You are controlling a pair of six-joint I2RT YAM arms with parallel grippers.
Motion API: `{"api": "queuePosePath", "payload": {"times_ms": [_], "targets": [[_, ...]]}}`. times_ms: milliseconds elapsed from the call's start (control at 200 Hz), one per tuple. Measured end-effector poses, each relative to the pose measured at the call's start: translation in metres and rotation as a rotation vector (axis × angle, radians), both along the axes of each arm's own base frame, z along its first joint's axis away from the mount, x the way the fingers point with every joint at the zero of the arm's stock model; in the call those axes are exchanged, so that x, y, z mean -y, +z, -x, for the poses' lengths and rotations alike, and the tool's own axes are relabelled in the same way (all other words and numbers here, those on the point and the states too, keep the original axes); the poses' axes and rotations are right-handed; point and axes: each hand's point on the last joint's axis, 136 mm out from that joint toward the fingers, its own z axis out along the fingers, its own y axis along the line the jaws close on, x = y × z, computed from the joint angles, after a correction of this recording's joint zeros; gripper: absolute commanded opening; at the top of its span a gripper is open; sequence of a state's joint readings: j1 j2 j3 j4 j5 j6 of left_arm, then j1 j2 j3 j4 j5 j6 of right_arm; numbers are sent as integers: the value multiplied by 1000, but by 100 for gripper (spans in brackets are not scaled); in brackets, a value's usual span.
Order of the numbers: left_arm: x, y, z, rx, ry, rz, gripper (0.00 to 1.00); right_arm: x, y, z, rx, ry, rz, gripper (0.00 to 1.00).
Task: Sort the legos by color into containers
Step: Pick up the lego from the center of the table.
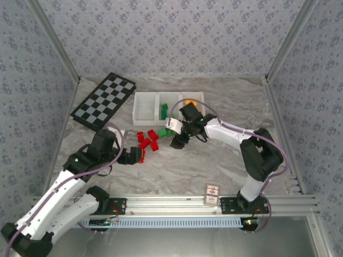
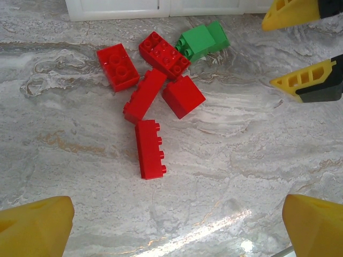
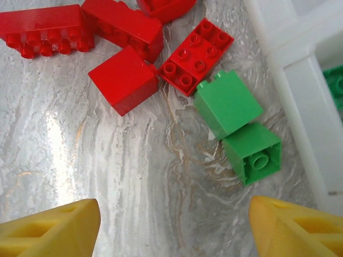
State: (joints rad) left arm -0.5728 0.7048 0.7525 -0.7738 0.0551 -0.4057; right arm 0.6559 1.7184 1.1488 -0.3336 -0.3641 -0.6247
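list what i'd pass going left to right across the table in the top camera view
checkerboard → left gripper → red legos → right gripper → small card box; the white tray spans several of these, so it is left out

Red legos (image 2: 146,97), green legos (image 3: 228,104) loose beside containers (image 1: 146,110); orange lego (image 1: 188,101) seemingly binned.

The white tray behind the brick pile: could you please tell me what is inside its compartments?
Green bricks lie in the middle compartment of the tray, an orange brick in the right one. The right arm covers much of that compartment, so the rest is hidden.
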Motion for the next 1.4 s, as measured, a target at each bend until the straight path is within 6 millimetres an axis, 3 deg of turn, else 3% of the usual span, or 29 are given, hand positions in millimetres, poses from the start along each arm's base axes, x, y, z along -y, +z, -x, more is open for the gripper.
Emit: {"api": "queuePosePath", "payload": {"times_ms": [210,535,1044,1399], "targets": [[-3,6,0,29,10,6,100,-12,-8,-1,89,145,35,76],[-8,9,-1,52,30,-2,100,-42,-6,-21,198,278,56,76],[-8,9,-2,55,32,-2,100,-57,-37,-33,157,351,146,73],[-8,10,-1,58,32,-1,100,-63,-52,-52,152,343,212,72]]}}
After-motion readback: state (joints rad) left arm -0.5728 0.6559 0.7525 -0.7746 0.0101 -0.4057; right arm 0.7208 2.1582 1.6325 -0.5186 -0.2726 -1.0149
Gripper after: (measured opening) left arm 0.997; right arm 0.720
